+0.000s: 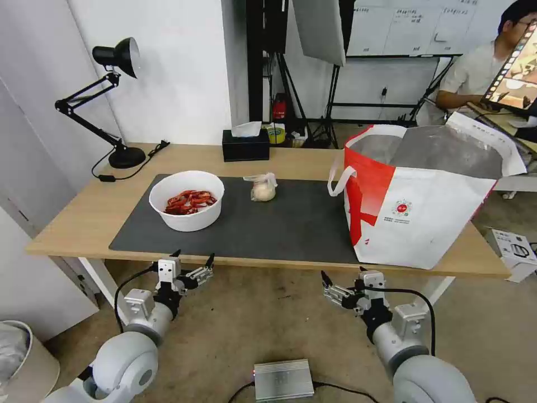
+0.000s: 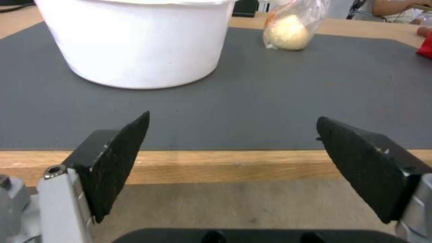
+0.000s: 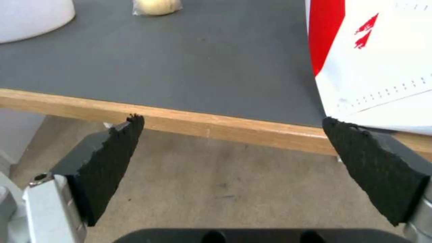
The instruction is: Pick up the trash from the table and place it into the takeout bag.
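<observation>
- Grippers sit nearest, below the table's front edge: left gripper [image 1: 193,258] under the mat's left part, right gripper [image 1: 341,275] under the bag's near corner. Both have their fingers spread wide, grasping nothing.
- Left wrist view looks between black pads [image 2: 118,162] across the table [image 2: 216,162] edge to the bowl's [image 2: 135,40] plain white side; its contents are hidden from here.
- Right wrist view adds floor under the table [image 3: 202,123] and the bag's [image 3: 382,60] red-and-white wall standing on the mat [image 3: 180,60].
- Head view looks into the bowl [image 1: 187,200]: red shells, left on the mat [image 1: 268,224].
- Knotted bag [image 1: 263,187] lies beyond, mid-mat, apart from the bowl.
- Takeout bag [image 1: 425,196] stands open at the right, silver lining showing.
- Tissue box [image 1: 245,144] sits at the far edge.
</observation>
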